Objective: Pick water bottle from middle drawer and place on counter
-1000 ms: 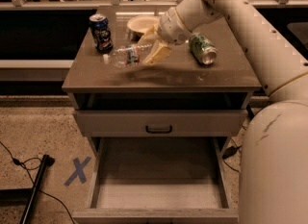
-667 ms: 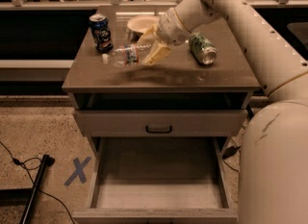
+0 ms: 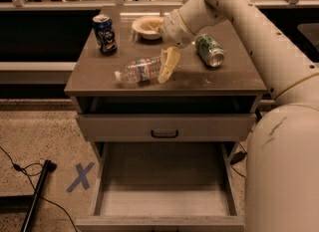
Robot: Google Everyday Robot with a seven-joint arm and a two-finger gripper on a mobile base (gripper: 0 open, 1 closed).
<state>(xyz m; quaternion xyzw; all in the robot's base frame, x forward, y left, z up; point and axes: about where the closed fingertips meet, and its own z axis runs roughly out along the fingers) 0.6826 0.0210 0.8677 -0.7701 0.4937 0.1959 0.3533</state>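
The water bottle (image 3: 138,70), clear with a white cap and a red-and-blue label, lies on its side on the counter (image 3: 219,81), cap pointing left. My gripper (image 3: 167,65) is at the bottle's base end, open, with the arm reaching in from the upper right. One cream finger (image 3: 168,64) shows in front of the bottle's base. Below, the middle drawer (image 3: 164,198) is pulled out and its grey floor is bare.
A blue Pepsi can (image 3: 104,34) stands at the counter's back left. A bowl (image 3: 147,27) sits at the back middle. A green soda can (image 3: 209,50) lies right of my gripper. A drawer front with a black handle (image 3: 164,134) is shut. A blue X (image 3: 79,176) and a black pole (image 3: 37,191) are on the floor at the left.
My gripper has opened and let go of the water bottle. The bottle was held above the counter and now lies on it.
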